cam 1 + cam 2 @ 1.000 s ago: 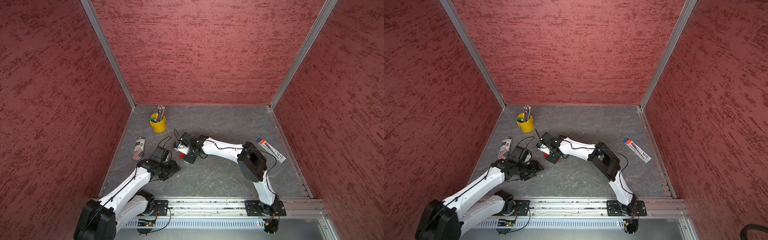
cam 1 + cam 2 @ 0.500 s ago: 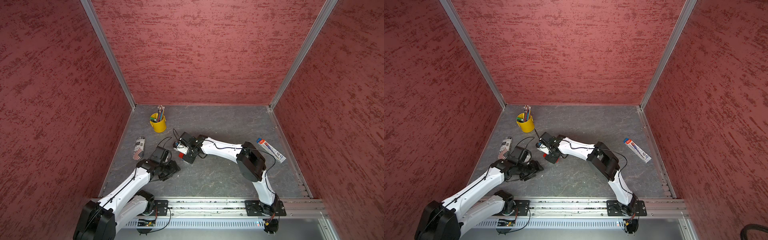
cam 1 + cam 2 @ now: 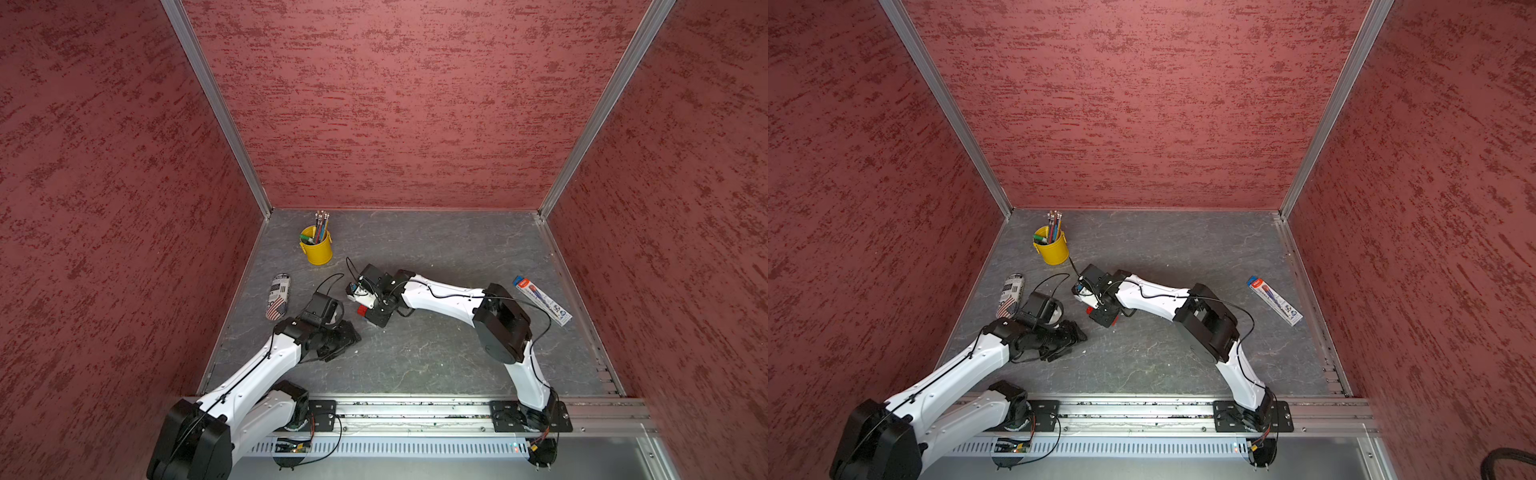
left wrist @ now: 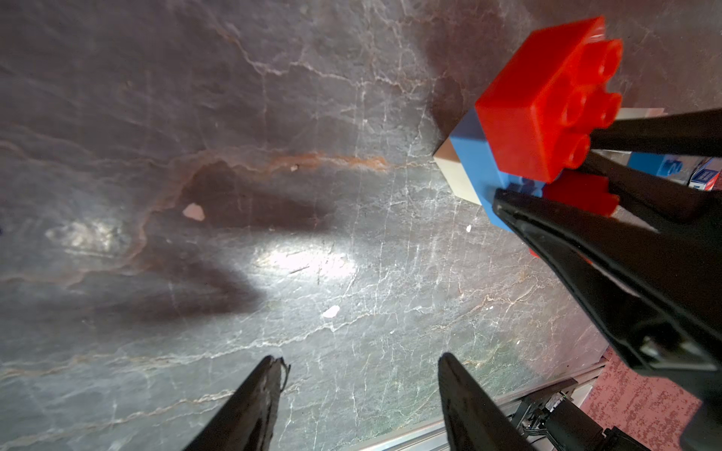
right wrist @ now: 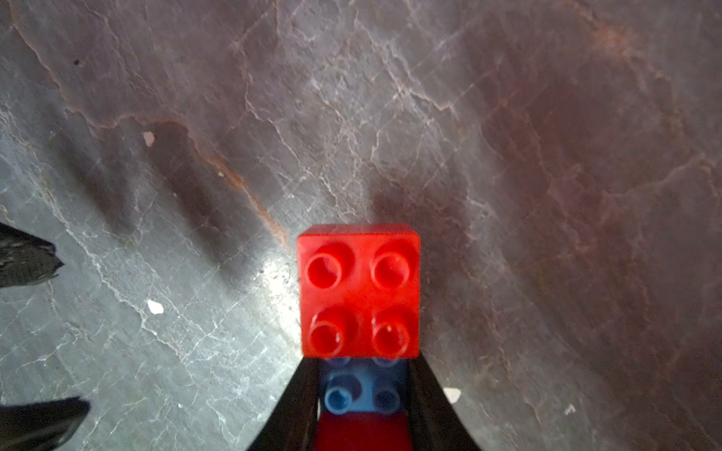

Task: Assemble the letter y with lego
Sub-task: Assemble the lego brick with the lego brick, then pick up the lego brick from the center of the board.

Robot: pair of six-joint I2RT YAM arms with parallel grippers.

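Change since a second ago: basically nothing is moving, and both arms are sitting where they were, with the same grip and the same gap.
Landmark I'm going by: yellow pencil cup point(image 3: 316, 250), standing on the table point(image 3: 436, 357).
Where the build is sitting: letter y point(image 3: 363, 310) is lying on the robot's side of the cup and a bit to the robot's right of it. It looks like it's resting white brick down on the table.
Right gripper: right gripper point(image 5: 361, 363) is clamping tight on the letter y. Its fingers are squeezing the blue brick point(image 5: 363, 394) across its narrow sides, and a red brick point(image 5: 357, 291) is poking out past the tips.
Long axis: blue brick is running in line with the right fingers, not across them.
Left gripper: left gripper point(image 4: 359, 356) is hanging roughly half spread and carrying nothing. It's near the letter y but farther from the cup than the letter y is.
Relation that matters: the pencil box is lying beyond the letter y from the left gripper, well off to the robot's right.
My guess: left is the free hand, so it's probably going to be reaching around the held build rather than straight at it.
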